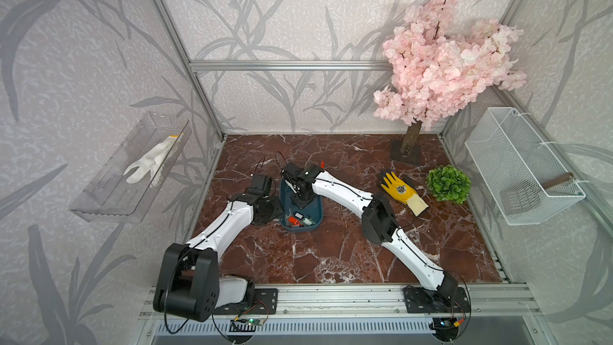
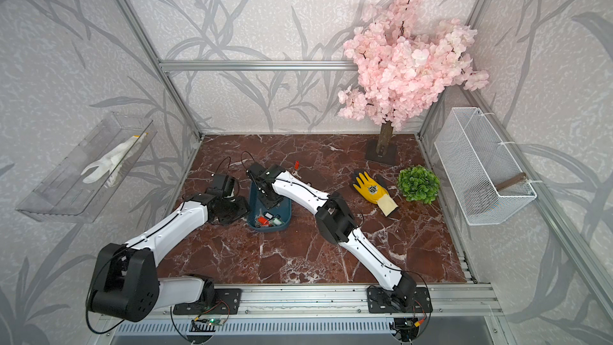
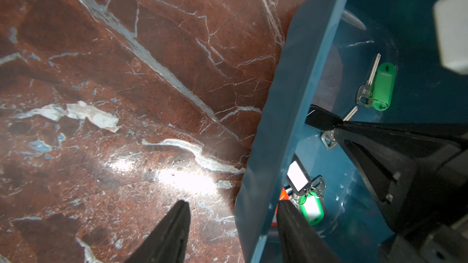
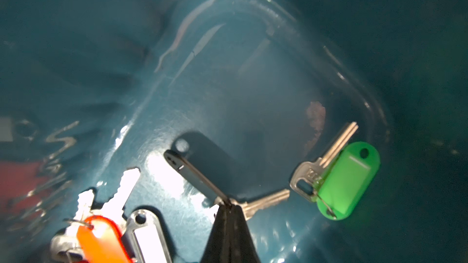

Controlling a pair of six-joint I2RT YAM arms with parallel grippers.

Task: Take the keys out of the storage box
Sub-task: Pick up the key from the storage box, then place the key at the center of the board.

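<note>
Right gripper [image 4: 228,204] jaws clamp one black-tagged key [image 4: 195,177] in the storage box [image 4: 228,84]. Left gripper [image 3: 233,202] jaws stand open. Nearby: two green tags [image 4: 348,180], one red tag [image 4: 101,239], one white tag [image 4: 149,240].

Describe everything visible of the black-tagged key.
The black-tagged key is a small silver metal blade ringed to an oblong black plastic tag, hole at its tip. It sits inside the box, tag turned edge-on and shadowing the floor. The right hand is shut where tag and blade meet; whether it is lifted cannot be told.
</note>
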